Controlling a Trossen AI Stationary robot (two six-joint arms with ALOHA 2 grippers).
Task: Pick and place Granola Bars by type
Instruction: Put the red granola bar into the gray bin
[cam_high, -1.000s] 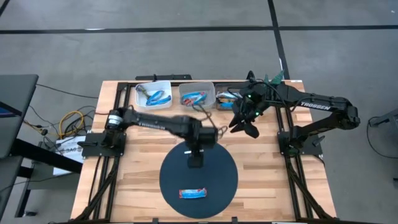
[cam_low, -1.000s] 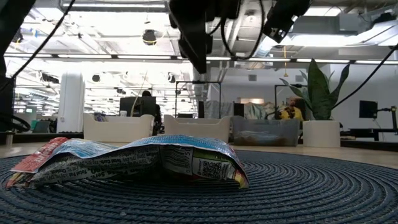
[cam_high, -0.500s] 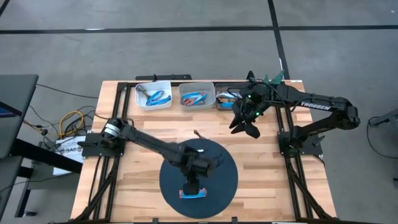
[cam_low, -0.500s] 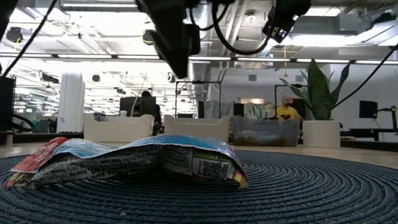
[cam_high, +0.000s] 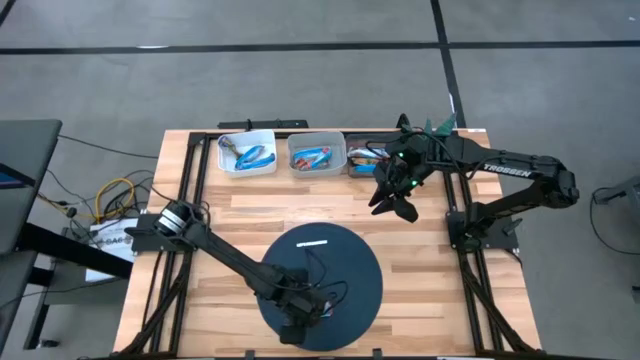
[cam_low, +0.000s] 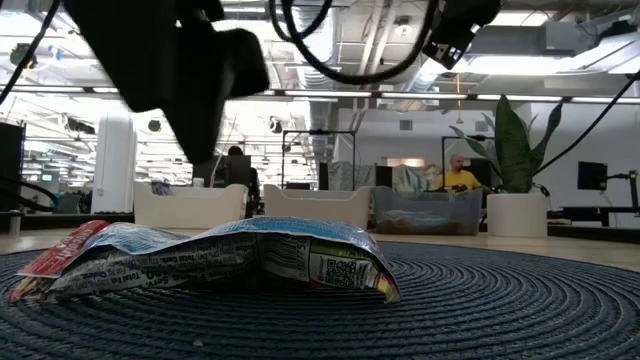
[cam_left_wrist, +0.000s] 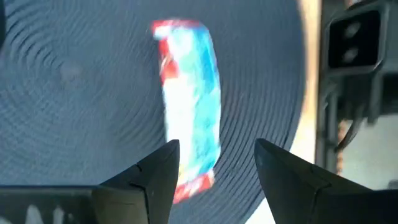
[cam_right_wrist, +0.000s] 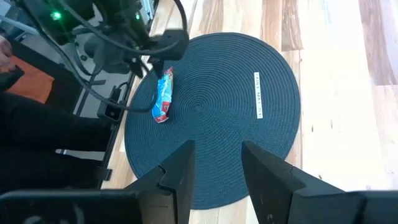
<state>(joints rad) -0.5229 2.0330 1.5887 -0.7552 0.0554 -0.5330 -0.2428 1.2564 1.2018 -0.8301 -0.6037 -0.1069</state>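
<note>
Three bins beyond round mat

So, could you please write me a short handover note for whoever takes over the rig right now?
Left gripper: jaws open, empty, low over the blue bar at the near edge of the round mat, not gripping it yet.
Right gripper: jaws open, empty, waiting in the air near the bins at the far side of the table.
Done: bars already lie in the left bin, the middle bin and the right bin.
Left: grip the one bar on the mat and drop it in the bin with its kind. A thin white strip also lies on the mat; leave it.
</note>
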